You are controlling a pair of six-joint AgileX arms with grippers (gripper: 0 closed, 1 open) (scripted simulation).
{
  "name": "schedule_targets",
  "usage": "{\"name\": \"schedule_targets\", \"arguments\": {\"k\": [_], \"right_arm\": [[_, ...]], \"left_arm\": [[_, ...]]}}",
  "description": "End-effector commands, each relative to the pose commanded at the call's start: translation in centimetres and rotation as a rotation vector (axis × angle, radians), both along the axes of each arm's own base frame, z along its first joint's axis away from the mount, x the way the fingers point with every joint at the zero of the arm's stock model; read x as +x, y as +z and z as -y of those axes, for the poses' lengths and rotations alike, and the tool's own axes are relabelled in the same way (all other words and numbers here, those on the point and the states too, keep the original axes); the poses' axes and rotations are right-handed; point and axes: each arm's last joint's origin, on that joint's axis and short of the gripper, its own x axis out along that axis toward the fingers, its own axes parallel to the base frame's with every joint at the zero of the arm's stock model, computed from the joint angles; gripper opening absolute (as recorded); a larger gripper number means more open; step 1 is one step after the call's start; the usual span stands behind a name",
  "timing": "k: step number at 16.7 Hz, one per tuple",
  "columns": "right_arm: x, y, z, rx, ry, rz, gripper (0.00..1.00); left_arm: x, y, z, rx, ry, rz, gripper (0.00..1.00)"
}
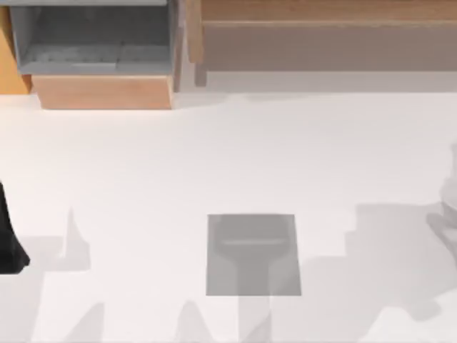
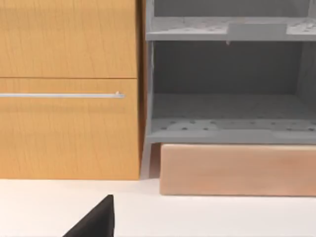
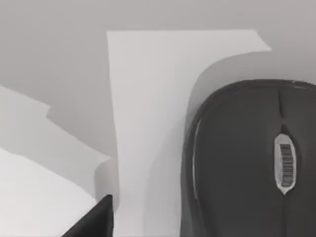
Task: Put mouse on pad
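Note:
The pad [image 1: 253, 255] is a flat mid-grey rectangle lying on the white table, slightly right of the middle and towards the front edge. The mouse [image 3: 247, 163] is dark grey and domed with a scroll wheel, and it lies close below the right wrist camera on the white table. A black part of my right gripper [image 3: 94, 222] juts into that view beside the mouse without touching it. My right arm [image 1: 448, 218] shows only as a grey shadow at the table's right edge. My left arm [image 1: 8, 236] is parked at the left edge, and its gripper [image 2: 94, 222] hangs above bare table.
A grey open shelf unit [image 1: 93, 39] on a pale wooden base [image 1: 103, 91] stands at the back left, beside an orange wooden cabinet [image 2: 69, 89] with a bar handle. A long wooden unit [image 1: 321, 36] runs along the back right. Soft shadows cross the table.

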Motion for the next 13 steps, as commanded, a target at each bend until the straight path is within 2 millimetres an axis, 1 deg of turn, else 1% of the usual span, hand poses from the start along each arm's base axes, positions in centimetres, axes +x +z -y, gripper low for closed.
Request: {"name": "schedule_targets", "arguments": {"k": [2, 6, 13], "right_arm": [[-0.25, -1.2, -0.01, 0.001, 0.0, -0.007, 1.0], [-0.29, -1.37, -0.01, 0.001, 0.0, -0.008, 1.0], [-0.29, -1.37, -0.01, 0.001, 0.0, -0.008, 0.47]], "left_arm": [[0.0, 0.0, 0.0, 0.0, 0.0, 0.0, 1.0], [0.0, 0.0, 0.0, 0.0, 0.0, 0.0, 1.0], [0.0, 0.0, 0.0, 0.0, 0.0, 0.0, 1.0]]}}
